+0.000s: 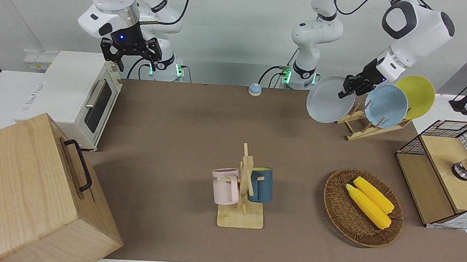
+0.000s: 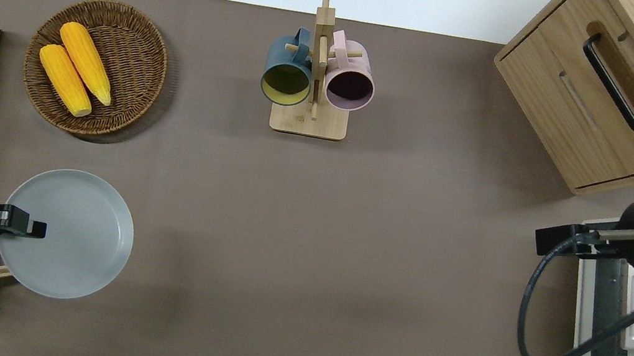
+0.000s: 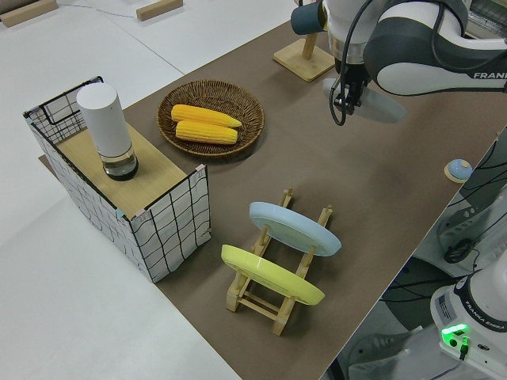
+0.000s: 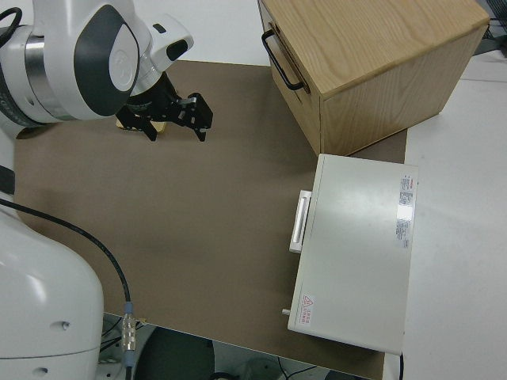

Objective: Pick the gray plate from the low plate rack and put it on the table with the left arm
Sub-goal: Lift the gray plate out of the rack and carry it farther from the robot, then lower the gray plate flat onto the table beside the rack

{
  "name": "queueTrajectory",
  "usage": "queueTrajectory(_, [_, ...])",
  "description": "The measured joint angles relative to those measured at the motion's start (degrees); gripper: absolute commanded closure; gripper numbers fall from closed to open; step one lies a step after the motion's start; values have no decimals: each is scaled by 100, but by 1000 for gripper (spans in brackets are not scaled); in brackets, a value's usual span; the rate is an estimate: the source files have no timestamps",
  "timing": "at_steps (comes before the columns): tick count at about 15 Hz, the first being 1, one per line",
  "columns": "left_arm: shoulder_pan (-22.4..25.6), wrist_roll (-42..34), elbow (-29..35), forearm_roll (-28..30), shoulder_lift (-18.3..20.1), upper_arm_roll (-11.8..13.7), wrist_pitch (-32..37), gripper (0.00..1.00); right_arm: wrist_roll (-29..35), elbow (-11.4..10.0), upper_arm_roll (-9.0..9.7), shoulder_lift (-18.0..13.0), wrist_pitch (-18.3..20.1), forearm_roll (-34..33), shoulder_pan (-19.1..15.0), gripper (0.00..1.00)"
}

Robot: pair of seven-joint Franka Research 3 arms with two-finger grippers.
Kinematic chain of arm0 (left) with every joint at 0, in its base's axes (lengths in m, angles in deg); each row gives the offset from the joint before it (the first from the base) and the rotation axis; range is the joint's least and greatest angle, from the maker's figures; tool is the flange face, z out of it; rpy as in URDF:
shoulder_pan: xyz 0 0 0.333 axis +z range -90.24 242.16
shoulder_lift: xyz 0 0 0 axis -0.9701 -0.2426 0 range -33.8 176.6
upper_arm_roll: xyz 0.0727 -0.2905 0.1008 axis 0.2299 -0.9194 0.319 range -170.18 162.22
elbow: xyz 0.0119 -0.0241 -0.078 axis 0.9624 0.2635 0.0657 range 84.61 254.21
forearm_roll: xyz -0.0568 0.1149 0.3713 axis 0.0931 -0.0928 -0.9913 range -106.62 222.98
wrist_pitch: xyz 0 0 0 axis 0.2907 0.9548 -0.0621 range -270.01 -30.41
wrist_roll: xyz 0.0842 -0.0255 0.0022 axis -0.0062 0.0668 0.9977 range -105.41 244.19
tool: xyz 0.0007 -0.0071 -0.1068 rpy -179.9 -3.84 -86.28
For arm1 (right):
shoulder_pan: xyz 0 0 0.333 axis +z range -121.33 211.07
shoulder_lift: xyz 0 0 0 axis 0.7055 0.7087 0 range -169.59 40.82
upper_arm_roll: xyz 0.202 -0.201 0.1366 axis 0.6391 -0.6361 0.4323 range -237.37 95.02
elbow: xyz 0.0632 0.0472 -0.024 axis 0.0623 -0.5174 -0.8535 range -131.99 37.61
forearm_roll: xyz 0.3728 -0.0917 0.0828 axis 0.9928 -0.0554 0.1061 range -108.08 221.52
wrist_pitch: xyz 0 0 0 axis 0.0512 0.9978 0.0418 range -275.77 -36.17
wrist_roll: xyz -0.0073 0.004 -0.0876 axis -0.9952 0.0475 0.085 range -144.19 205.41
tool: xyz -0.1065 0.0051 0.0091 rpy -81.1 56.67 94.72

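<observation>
Now the left gripper (image 2: 36, 229) is clamped on the rim of the gray plate (image 2: 71, 233), which hangs in the air over bare table (image 2: 308, 233) beside the low plate rack (image 1: 369, 129) — clear of its slots. The rack stands near the table's corner at the left arm's end, close to the robots' edge, holding a sky-blue plate (image 1: 388, 105) and a yellow plate (image 1: 418, 95). The right arm is parked — its gripper (image 1: 129, 53) has its fingers spread.

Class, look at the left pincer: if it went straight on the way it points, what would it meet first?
The left pincer, shut on the gray plate, points slantwise down; probably bare table comes first, though depth is unclear.
</observation>
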Motion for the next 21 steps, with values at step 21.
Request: queueTrajectory(21, [-655,-2104,1846,874,-355,26,-1893,1000,0,0,0,0,0,0,0,11])
